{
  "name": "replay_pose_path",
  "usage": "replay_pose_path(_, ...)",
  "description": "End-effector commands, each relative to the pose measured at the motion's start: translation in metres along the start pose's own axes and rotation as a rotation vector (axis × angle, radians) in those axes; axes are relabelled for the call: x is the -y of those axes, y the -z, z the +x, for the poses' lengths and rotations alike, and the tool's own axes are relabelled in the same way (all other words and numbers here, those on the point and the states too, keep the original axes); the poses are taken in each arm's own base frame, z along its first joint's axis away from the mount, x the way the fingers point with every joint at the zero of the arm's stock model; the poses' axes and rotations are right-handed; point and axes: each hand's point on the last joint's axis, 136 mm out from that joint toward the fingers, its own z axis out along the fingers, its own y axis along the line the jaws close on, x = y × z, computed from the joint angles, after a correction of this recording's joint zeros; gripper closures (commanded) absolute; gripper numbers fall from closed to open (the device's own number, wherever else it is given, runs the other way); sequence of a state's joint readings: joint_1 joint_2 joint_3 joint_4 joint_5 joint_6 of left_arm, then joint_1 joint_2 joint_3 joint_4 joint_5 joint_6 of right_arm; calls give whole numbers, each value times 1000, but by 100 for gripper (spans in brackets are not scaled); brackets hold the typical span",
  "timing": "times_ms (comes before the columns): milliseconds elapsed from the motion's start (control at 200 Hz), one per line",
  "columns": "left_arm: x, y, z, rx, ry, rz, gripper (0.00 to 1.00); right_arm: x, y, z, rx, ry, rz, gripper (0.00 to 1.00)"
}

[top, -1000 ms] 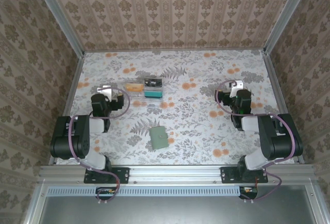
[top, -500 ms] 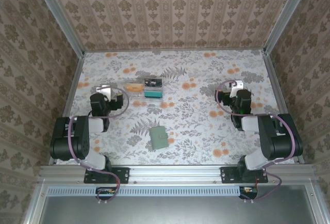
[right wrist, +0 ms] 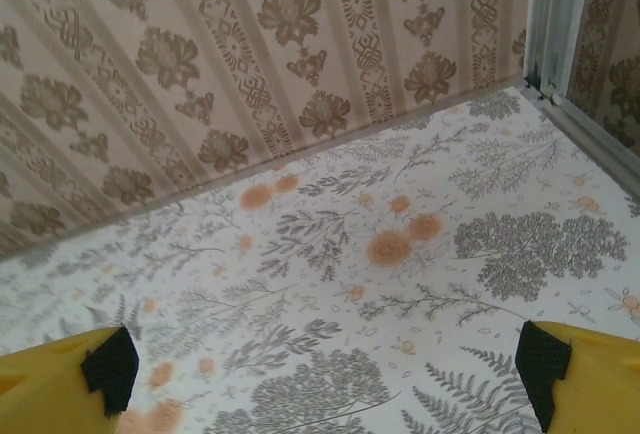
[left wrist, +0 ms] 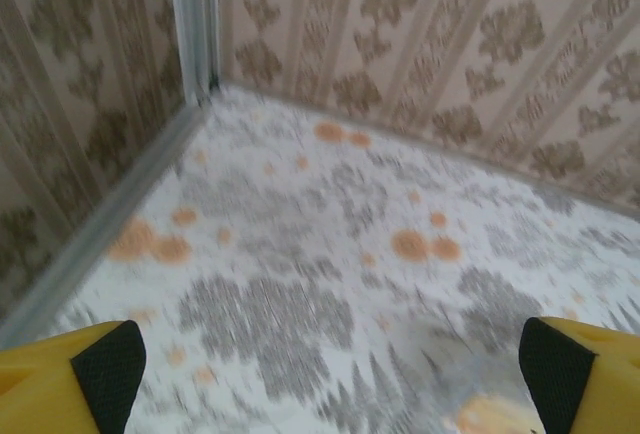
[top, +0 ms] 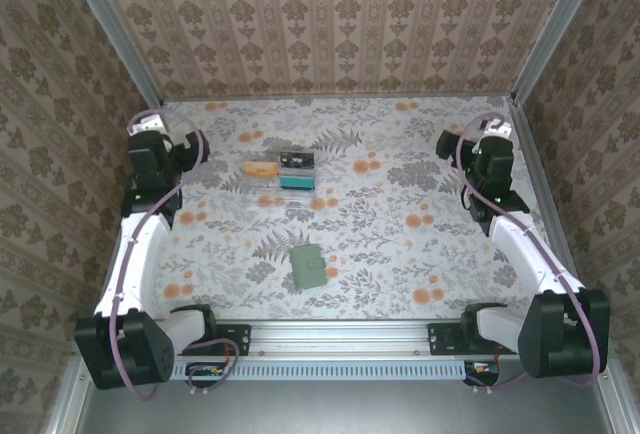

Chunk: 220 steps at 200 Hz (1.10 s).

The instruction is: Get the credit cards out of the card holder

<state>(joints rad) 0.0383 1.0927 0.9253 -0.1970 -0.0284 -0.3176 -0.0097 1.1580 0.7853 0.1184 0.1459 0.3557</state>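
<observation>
Above, one closed card holder [top: 308,267] lies on the table [top: 400,244]; beyond it, one clear tray [top: 268,186] holds one orange card [top: 262,168]. Left wrist: left gripper [left wrist: 330,374] spread wide, empty. Right wrist: right gripper [right wrist: 328,374] likewise spread, empty.

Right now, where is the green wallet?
Seen from above, the green wallet lies near the table's front edge, roughly centred, with the clear tray farther back.
</observation>
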Motion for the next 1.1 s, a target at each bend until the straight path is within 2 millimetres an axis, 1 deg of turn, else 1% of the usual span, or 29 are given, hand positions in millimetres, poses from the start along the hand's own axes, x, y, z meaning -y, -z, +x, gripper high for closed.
replay_pose_path(0,9,12,74,-292,135,36,3,3,7,39,-206,-134,14,0)
replay_pose_path(100,27,24,106,-383,130,71,6,-12,14,40,-232,-165,-45,0)
replay_pose_path(220,49,41,146,-464,118,96,6,-29,29,48,-264,-131,-85,0)
replay_pose_path(310,67,54,177,-523,152,127,8,-43,43,63,-312,-89,-108,0)
replay_pose_path(355,78,60,196,-558,175,157,10,-50,49,71,-335,-62,-124,0)
replay_pose_path(380,81,62,205,-570,188,161,12,-54,53,76,-348,-47,-133,0)
replay_pose_path(390,87,66,211,-580,180,177,13,-56,55,78,-352,-40,-137,0)
replay_pose_path(480,104,77,247,-626,197,217,14,-66,68,93,-385,0,-151,0)
replay_pose_path(530,109,83,262,-639,194,224,15,-71,74,100,-398,14,-171,0)
replay_pose_path(580,112,88,276,-651,201,225,19,-76,80,104,-400,32,-192,0)
replay_pose_path(690,126,98,297,-664,220,271,23,-85,92,115,-429,66,-233,0)
replay_pose_path(845,140,103,320,-695,232,314,30,-92,105,129,-476,119,-249,0)
replay_pose_path(960,155,103,330,-721,231,362,33,-94,114,134,-478,142,-255,0)
replay_pose_path(1095,178,103,332,-748,195,424,38,-99,121,138,-477,152,-270,0)
